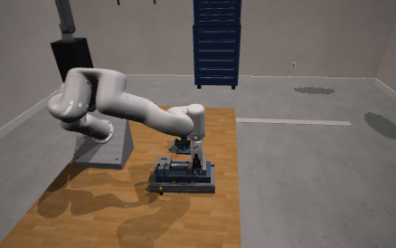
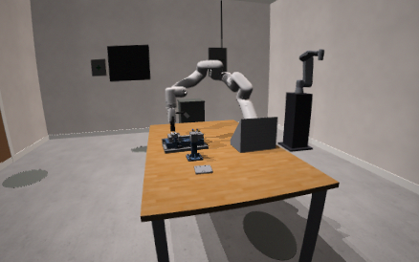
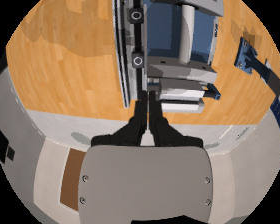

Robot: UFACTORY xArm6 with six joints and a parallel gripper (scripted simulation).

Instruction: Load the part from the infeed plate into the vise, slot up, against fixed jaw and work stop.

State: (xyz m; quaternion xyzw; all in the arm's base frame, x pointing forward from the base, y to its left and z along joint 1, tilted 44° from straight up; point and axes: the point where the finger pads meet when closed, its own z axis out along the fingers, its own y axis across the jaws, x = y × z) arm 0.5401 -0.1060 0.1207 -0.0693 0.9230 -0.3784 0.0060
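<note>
My gripper (image 1: 196,168) (image 2: 172,131) (image 3: 148,99) is shut and empty, fingertips together and pointing down at the vise (image 1: 183,186) (image 2: 185,147) (image 3: 161,46). In the wrist view the part, a light grey block (image 3: 182,91), lies between the movable jaw (image 3: 178,72) on the rod side and the fixed jaw (image 3: 180,105). The fingertips are beside its near-left end; whether they touch it is unclear. The blue work stop bracket (image 3: 216,91) is at the opposite end. Slot direction, seating on the bars and any small gaps cannot be told. The infeed plate (image 2: 203,169) is bare.
The V-block (image 2: 196,136) stands on a blue-footed post beside the vise, also at the right of the wrist view. Two dark round-marked fittings (image 3: 136,15) (image 3: 137,61) line the vise's left side. The arm's grey wedge base (image 2: 259,135) stands farther along the table.
</note>
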